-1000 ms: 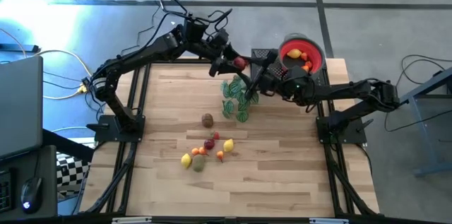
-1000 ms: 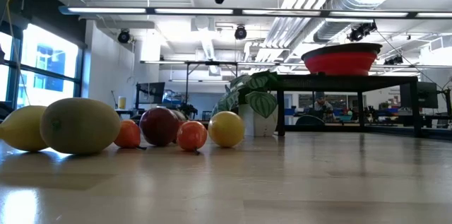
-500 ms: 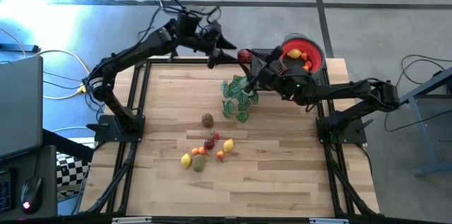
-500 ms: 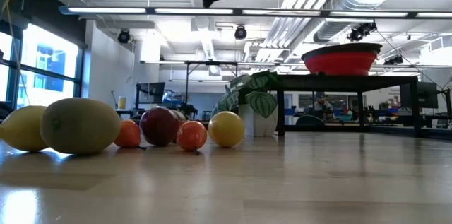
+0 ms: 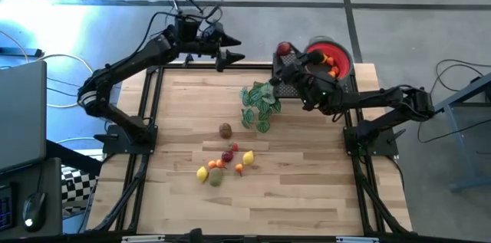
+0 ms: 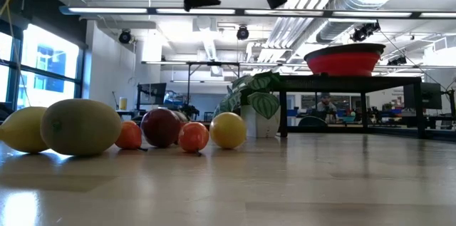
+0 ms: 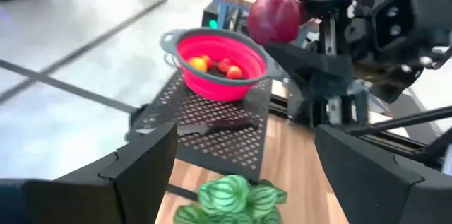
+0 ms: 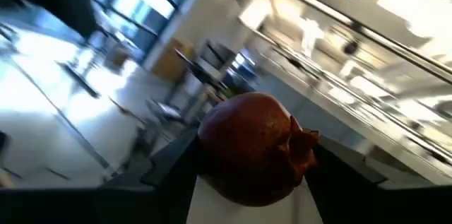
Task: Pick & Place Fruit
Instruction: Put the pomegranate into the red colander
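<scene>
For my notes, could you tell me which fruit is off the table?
The dark red round fruit gripped in the right hand, raised beside the red bowl.

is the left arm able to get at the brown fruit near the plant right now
Probably yes. The left gripper is open and empty above the table's far edge, and the brown fruit lies alone on bare wood, apart from the plant sprig. The right gripper is off by the bowl.

Pale wooden table (image 5: 307, 182); small fruits (image 5: 224, 162) clustered mid-table; green leafy sprig (image 5: 259, 105) nearer the back.
</scene>
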Robot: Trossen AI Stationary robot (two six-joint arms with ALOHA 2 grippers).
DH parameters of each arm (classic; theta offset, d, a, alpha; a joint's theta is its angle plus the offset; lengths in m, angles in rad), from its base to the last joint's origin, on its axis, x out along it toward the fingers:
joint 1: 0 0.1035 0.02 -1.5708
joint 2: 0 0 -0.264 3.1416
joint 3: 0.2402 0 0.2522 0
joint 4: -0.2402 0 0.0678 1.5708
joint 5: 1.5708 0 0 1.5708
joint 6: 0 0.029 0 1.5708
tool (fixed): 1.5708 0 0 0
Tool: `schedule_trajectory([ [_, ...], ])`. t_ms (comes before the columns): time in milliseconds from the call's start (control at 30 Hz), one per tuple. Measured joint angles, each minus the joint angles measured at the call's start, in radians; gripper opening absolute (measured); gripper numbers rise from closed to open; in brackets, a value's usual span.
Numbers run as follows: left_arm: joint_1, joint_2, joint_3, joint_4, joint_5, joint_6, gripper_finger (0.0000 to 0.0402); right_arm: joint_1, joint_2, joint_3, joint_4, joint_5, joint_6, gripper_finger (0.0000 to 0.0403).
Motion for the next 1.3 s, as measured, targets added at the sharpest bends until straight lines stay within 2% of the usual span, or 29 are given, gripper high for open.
schedule_trajectory([
  [267, 0.004, -0.115, -0.200, 0.127, -0.001, 0.022, 0.0329, -0.071, -0.021, 0.000, -0.001, 0.302, -0.004, 0.0224],
  [500, 0.004, -0.160, -0.262, 0.129, -0.004, 0.021, 0.0329, -0.133, -0.021, 0.000, -0.049, 0.387, 0.039, 0.0224],
  [867, 0.004, -0.163, -0.270, 0.130, -0.004, 0.040, 0.0329, -0.142, -0.021, 0.000, -0.055, 0.609, 0.046, 0.0224],
  [1100, 0.004, -0.163, -0.270, 0.112, -0.004, 0.042, 0.0329, -0.142, -0.021, 0.000, -0.053, 0.608, 0.107, 0.0224],
  [1300, 0.004, -0.163, -0.270, 0.111, -0.004, 0.043, 0.0329, -0.158, -0.021, 0.000, -0.053, 0.512, 0.174, 0.0224],
])
